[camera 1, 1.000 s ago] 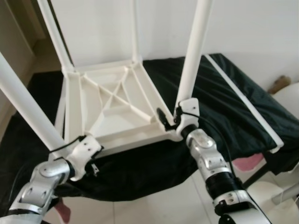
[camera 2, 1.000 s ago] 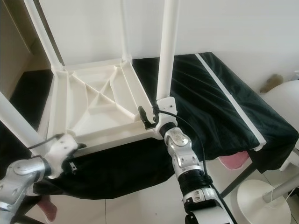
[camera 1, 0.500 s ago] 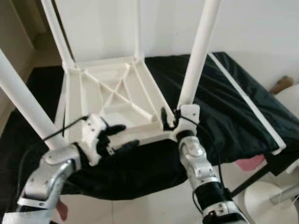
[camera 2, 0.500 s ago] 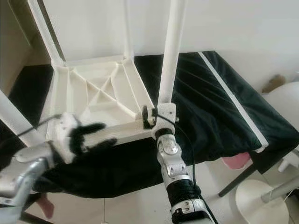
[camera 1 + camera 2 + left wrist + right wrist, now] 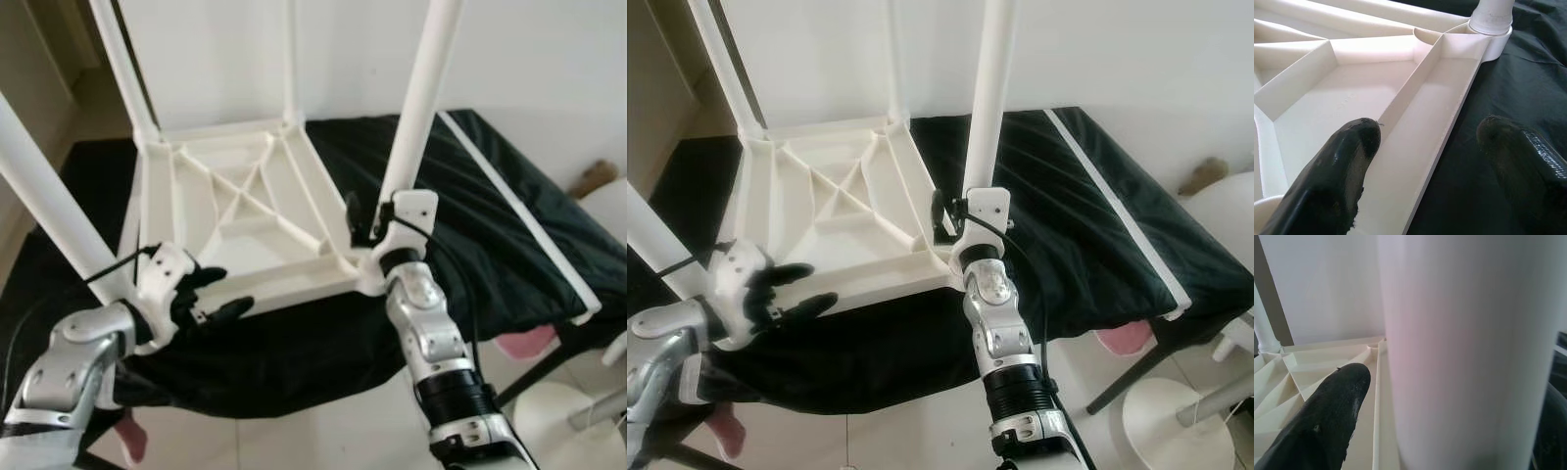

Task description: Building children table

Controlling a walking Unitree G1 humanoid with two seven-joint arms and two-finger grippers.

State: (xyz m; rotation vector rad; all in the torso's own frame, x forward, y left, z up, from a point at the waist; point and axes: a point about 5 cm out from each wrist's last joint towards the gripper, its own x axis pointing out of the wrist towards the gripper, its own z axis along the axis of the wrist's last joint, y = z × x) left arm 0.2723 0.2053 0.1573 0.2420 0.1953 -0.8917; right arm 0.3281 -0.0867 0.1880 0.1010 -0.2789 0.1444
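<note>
Left eye view: left gripper (image 5: pixel 217 297) at 8 o'clock, fingers spread and released, straddles the near rim of the upturned white table (image 5: pixel 235 211), which lies at centre on a black cloth (image 5: pixel 470 206). At 3 o'clock the right gripper (image 5: pixel 364 217) is open around the near-right leg (image 5: pixel 416 98) at its base. No writing is legible.

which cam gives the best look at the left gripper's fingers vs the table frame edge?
Left wrist view: the left gripper is open, its fingers straddling the near rim of the upturned white table, one over the ribbed inside, one over the black cloth. The eye views show the same gripper smaller, at the near left edge.
</note>
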